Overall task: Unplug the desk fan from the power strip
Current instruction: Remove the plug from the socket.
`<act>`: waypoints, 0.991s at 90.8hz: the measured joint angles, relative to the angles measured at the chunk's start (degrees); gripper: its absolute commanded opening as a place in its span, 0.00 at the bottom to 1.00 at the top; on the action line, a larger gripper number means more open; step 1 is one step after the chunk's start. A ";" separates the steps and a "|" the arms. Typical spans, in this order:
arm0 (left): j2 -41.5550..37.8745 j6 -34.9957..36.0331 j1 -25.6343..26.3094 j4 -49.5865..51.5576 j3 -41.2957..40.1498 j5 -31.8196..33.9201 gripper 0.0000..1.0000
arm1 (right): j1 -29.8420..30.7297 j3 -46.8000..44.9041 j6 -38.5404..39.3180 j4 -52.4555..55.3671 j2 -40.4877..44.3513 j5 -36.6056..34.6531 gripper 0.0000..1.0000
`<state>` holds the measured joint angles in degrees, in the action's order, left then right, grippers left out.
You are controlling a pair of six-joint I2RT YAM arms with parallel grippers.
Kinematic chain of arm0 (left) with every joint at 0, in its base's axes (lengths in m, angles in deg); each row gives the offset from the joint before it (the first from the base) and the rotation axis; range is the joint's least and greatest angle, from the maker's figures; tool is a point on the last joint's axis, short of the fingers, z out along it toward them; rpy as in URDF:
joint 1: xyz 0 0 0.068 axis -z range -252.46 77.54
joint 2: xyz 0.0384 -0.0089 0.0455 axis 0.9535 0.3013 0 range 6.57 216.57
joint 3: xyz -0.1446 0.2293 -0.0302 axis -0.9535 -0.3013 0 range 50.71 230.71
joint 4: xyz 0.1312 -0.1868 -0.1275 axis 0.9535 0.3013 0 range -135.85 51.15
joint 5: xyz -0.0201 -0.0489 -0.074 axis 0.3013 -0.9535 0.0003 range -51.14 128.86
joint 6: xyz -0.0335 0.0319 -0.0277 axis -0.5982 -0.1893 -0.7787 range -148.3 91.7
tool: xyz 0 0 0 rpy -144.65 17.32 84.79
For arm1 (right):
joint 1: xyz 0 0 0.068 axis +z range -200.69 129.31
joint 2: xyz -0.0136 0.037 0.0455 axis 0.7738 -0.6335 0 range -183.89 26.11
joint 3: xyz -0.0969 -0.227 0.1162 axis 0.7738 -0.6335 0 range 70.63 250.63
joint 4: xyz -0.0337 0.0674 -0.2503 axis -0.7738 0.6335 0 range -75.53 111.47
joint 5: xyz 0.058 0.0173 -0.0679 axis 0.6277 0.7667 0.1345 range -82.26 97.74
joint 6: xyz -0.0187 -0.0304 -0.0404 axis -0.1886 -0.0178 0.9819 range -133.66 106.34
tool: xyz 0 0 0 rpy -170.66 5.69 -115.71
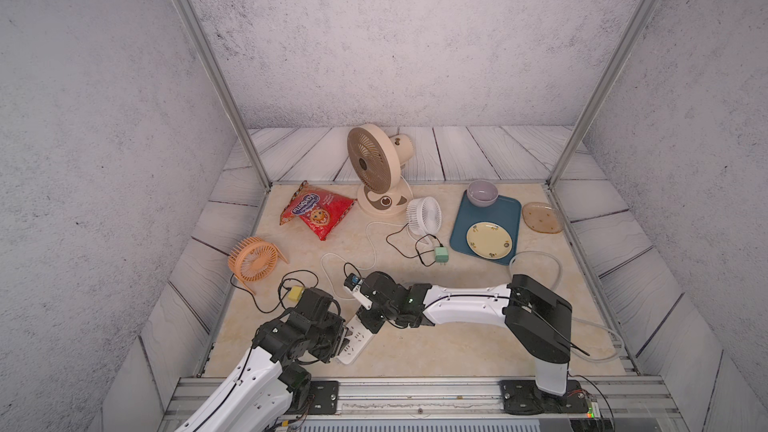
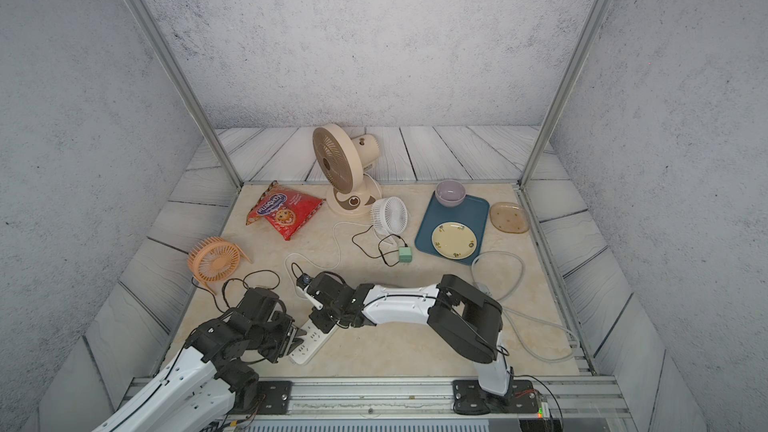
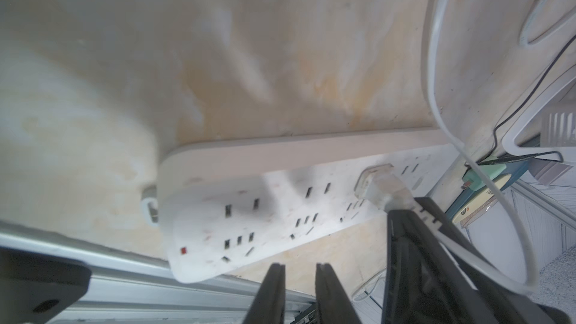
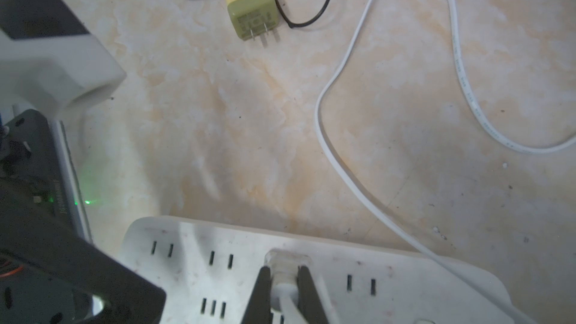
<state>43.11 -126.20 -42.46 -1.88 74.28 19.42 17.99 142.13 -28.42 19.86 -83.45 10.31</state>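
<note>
Right hand (image 4: 284,272) tight, left hand (image 3: 300,268) ajar.

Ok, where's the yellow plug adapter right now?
In a top view the yellow adapter lies front-left on the table, between the orange fan and the left arm.

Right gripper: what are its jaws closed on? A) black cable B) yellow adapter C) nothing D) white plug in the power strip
D: in the right wrist view, the right gripper has one jaw pressed against each side of the white plug, which sits in a socket of the power strip.
</note>
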 measured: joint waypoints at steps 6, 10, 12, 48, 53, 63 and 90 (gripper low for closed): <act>0.20 -0.44 0.00 -0.87 -0.79 -1.01 0.22 | 0.02 0.13 0.09 0.09 -0.04 -0.02 0.00; 0.22 -0.96 0.00 -1.40 -1.40 -1.62 0.21 | 0.04 0.13 0.22 0.13 -0.07 -0.02 0.00; 0.22 -1.18 0.00 -1.66 -1.75 -1.88 0.21 | 0.04 0.13 0.26 0.13 -0.07 -0.04 0.00; 1.27 -4.61 -0.04 -6.93 -5.60 -4.44 0.18 | 0.15 0.00 1.88 -0.09 -0.04 -0.07 0.00; 1.16 -5.29 -0.04 -6.71 -5.62 -4.39 0.18 | 0.20 -0.96 2.51 -1.44 0.24 -0.07 0.00; 0.04 -6.93 -0.04 -5.75 -5.99 -4.55 0.18 | 0.31 -5.46 4.42 -6.47 2.23 -0.13 0.00; -1.42 -10.43 -0.04 -5.53 -6.86 -5.81 0.17 | 0.31 -9.86 8.72 -11.30 4.52 0.46 0.00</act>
<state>41.69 -136.63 -42.51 -7.41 67.42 13.60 18.30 132.27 -19.70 8.56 -78.92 10.77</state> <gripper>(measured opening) 0.171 0.128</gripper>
